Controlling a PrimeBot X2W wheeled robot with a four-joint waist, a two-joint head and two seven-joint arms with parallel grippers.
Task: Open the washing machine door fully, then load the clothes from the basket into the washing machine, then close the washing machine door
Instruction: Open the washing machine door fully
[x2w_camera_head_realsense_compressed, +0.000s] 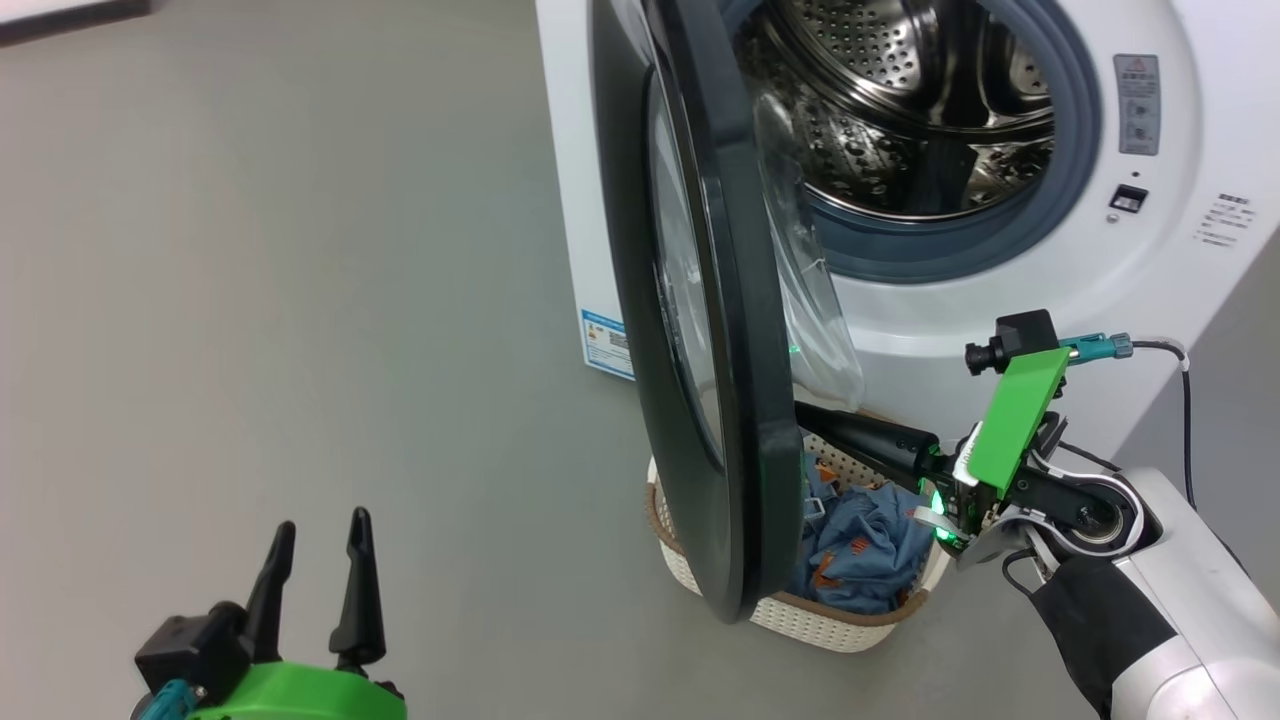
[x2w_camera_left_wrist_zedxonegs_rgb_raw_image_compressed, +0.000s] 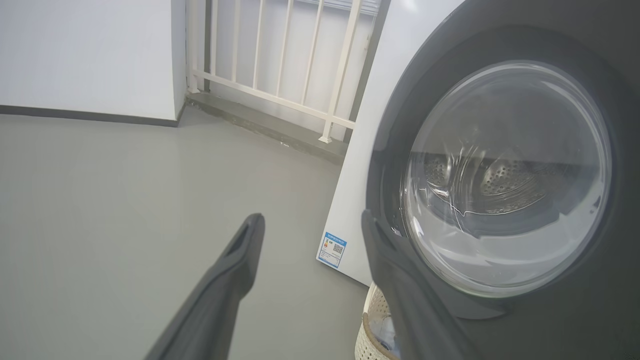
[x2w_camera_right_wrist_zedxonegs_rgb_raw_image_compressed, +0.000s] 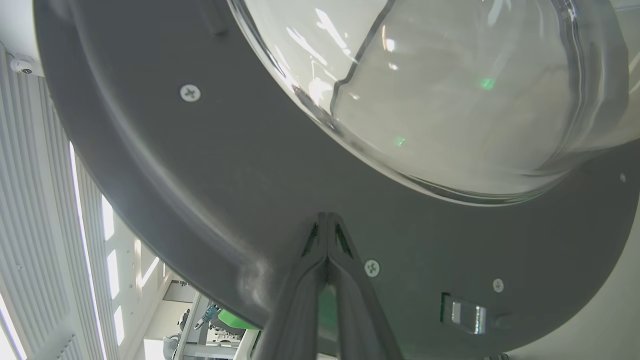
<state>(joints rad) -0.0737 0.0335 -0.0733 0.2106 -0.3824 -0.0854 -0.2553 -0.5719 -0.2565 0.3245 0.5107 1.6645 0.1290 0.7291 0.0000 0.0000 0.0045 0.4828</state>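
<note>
While one door (x2w_camera_head_realsense_compressed: 745, 330) stands ajar, one basket (x2w_camera_head_realsense_compressed: 820, 625) holds the clothes (x2w_camera_head_realsense_compressed: 862, 545).

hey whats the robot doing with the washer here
The robot is opening the washing machine door, which stands partly open. Its right gripper is shut, with its tips at the door's inner face just below the glass bowl, apparently pushing it wider. The left gripper is open and holds nothing, well above the floor. The clothes lie in the basket in front of the washing machine, not yet loaded.
</note>
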